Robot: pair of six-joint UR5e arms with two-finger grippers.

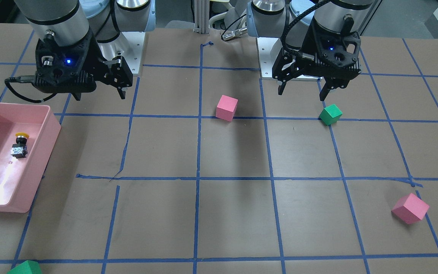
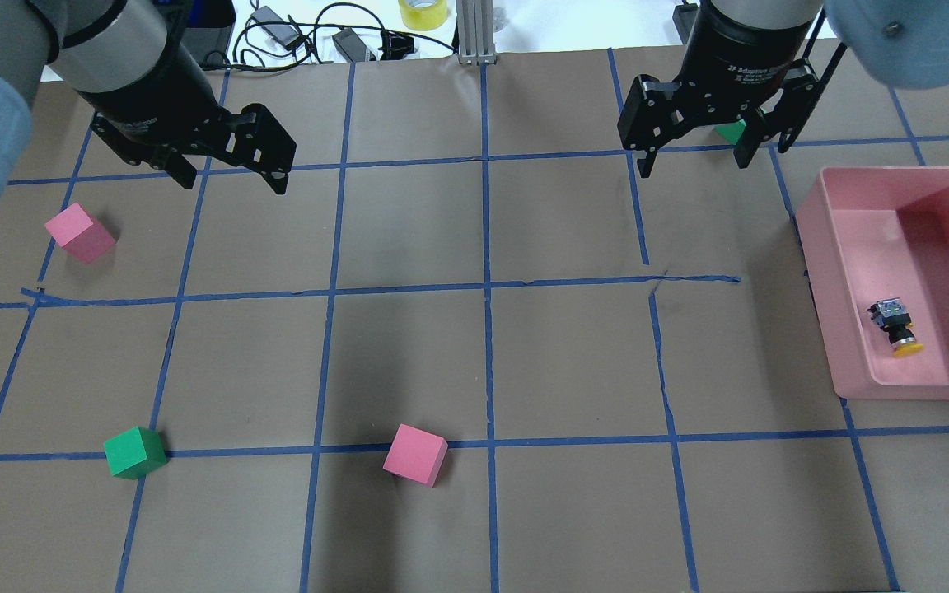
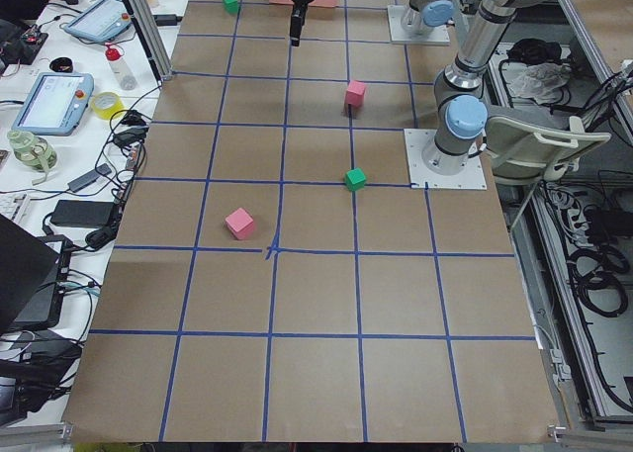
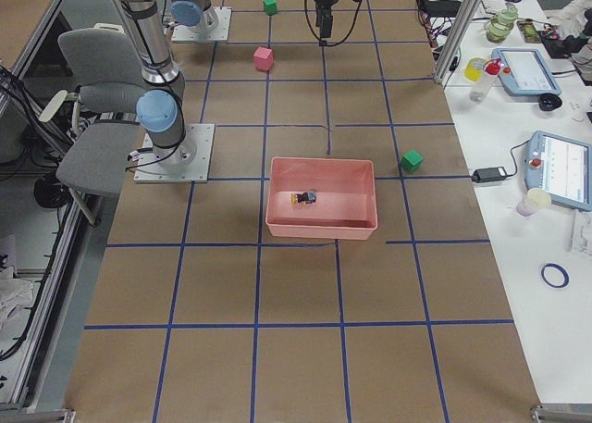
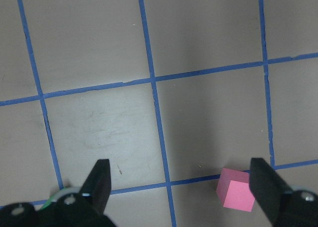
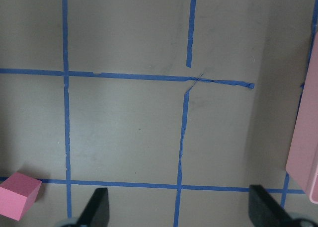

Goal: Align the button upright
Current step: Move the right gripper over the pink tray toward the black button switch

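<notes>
Pink plastic bin [image 2: 853,239] sits on the robot's right side of the table with the button [image 2: 895,326] in it, flopped on its side on the bin floor, yellow cap pointing back toward the robot, grey base away, clear of the walls. Right gripper [image 2: 695,158] hangs over the brown paper beside the bin with its jaws spread wide and holding nothing, and left gripper [image 2: 233,183] is way over on the other half, also wide open and empty. Pink cube [image 2: 415,455] and green cube [image 2: 135,452] sit out on the taped grid, well apart from the bin.
</notes>
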